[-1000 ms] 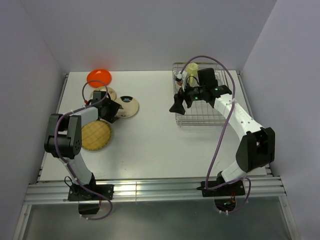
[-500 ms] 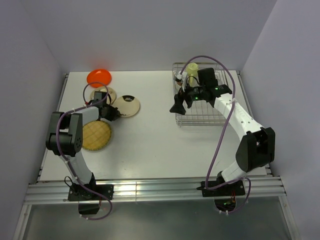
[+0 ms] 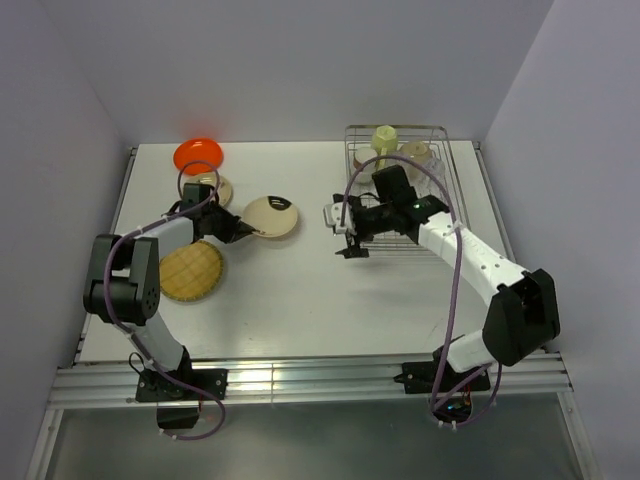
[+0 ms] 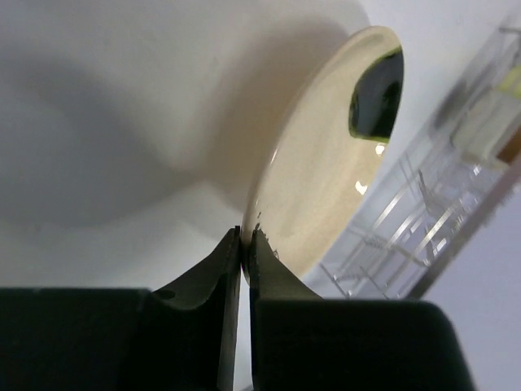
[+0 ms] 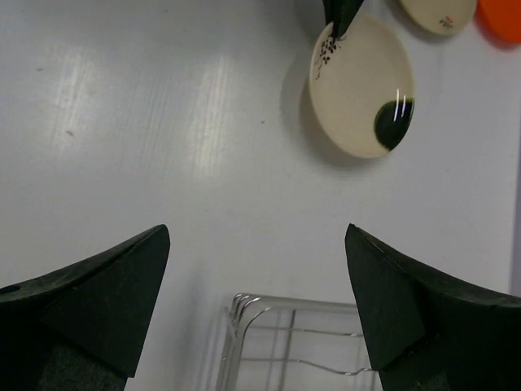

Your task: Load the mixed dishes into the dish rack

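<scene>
Plates number four; left gripper pinches one cream plate.

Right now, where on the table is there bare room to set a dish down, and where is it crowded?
Widest free patch: the near half of the table, from the woven plate across to the right arm's base. Also the far strip between the orange plate and the dish rack. Crowded: the left side, where four plates cluster around the left gripper.
</scene>
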Tool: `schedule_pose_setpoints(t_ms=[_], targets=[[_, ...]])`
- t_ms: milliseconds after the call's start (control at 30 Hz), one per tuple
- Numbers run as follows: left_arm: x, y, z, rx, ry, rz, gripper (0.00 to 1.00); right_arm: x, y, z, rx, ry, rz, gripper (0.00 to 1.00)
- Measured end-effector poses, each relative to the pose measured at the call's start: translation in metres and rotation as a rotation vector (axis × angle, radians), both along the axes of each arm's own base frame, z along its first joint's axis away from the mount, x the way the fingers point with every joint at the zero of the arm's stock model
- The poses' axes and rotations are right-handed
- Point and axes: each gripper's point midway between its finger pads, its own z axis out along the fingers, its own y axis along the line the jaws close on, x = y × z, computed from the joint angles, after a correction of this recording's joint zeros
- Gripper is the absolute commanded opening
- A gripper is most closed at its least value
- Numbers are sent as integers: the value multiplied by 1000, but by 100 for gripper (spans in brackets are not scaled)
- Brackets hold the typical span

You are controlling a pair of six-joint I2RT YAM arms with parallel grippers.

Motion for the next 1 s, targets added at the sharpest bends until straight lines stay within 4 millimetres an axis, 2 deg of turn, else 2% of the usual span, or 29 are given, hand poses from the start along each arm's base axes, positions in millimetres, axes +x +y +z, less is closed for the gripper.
schedule_pose_setpoints(t_ms=[167,433,500,633,700,733,767,833,933,967,1000], targets=[[-15,-14,27,-87,-33,-59,0,-1,42,-6,4,-197,53,96],[-28,-26,60,-181,-75,-100,0,2,103,-14,35,-356,36,97],[-30,-28,67,-199,-83,-107,0,6,111,-19,27,-377,26,97],[-38,-31,73,-227,-89,-122,0,20,114,-38,-19,-400,4,95],[-42,-33,74,-245,-84,-126,0,27,116,-46,-39,-422,-8,91],[-45,-34,74,-252,-80,-129,0,32,117,-50,-49,-440,-18,88],[-47,-34,73,-258,-78,-132,0,38,118,-55,-64,-462,-31,79],[-50,-35,72,-268,-71,-135,0,46,121,-61,-84,-504,-45,69],[-53,-37,72,-286,-63,-136,0,56,124,-64,-105,-566,-66,45],[-53,-37,72,-290,-62,-136,0,59,125,-63,-105,-588,-73,29],[-53,-38,73,-295,-63,-137,0,62,126,-61,-106,-609,-80,22]])
